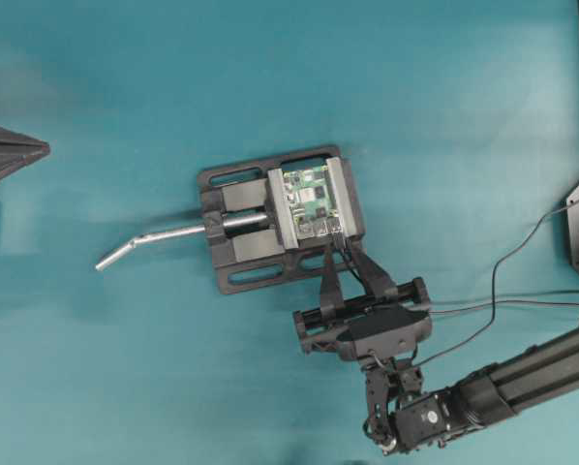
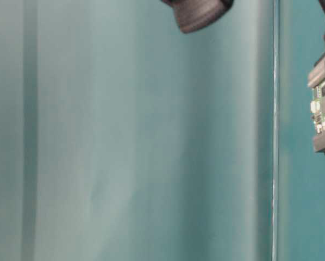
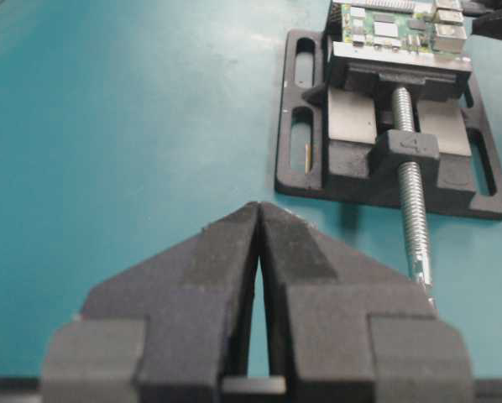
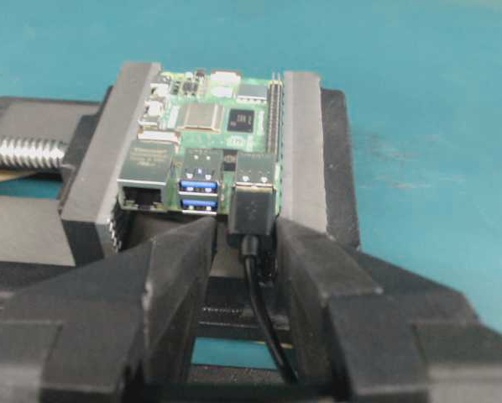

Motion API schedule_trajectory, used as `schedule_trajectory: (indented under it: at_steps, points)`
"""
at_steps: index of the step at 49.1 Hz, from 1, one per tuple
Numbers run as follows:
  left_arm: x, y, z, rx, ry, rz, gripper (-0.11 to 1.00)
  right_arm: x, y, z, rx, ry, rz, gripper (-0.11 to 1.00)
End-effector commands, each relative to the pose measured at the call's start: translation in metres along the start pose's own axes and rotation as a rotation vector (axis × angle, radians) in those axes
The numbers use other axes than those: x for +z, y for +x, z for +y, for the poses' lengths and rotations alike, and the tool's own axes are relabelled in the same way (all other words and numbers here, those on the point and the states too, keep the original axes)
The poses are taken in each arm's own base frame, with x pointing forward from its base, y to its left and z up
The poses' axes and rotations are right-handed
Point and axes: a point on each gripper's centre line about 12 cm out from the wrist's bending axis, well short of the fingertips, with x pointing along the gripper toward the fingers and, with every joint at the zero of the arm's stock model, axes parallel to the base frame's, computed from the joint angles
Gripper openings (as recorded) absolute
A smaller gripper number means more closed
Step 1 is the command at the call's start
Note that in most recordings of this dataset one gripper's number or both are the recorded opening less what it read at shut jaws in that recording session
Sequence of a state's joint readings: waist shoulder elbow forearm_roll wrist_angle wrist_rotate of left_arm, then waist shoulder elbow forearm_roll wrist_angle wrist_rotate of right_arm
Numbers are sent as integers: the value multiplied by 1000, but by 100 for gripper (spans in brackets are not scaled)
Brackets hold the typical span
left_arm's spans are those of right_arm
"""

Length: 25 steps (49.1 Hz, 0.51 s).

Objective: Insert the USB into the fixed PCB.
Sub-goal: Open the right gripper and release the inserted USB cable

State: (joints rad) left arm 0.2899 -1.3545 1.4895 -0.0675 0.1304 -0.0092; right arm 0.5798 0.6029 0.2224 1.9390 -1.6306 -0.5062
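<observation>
The fixed PCB [image 1: 309,199] is a small green board clamped in a black vise, also seen in the right wrist view [image 4: 209,117] and the left wrist view [image 3: 398,25]. The USB [image 4: 253,210], a dark plug on a thin black cable, sits in the board's right-hand silver port. My right gripper [image 4: 244,231] is open, one finger on each side of the plug, with a clear gap on the left. In the overhead view the right gripper [image 1: 346,257] reaches the vise's near edge. My left gripper [image 3: 259,206] [image 1: 43,150] is shut and empty, far left of the vise.
The vise [image 1: 236,276] has a silver screw handle [image 1: 164,237] sticking out to the left. The USB cable [image 1: 507,262] trails right across the teal table toward the right arm's base. The table-level view shows only the board's edge [image 2: 323,103].
</observation>
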Motion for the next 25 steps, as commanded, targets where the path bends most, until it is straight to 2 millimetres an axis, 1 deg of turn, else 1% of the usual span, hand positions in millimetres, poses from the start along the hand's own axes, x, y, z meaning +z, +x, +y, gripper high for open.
schedule_trajectory:
  at_steps: [1,14,19,25]
  points:
    - [11,-1,0,3,-1,-26,0,21,-9,6,13,51,9,40]
    - [11,0,0,3,-1,-25,0,25,-15,1,31,34,14,41]
    - [11,-1,0,3,-1,-26,0,29,-15,-4,37,21,20,45]
    - [12,0,0,3,-1,-26,0,32,-15,-9,60,-11,49,54]
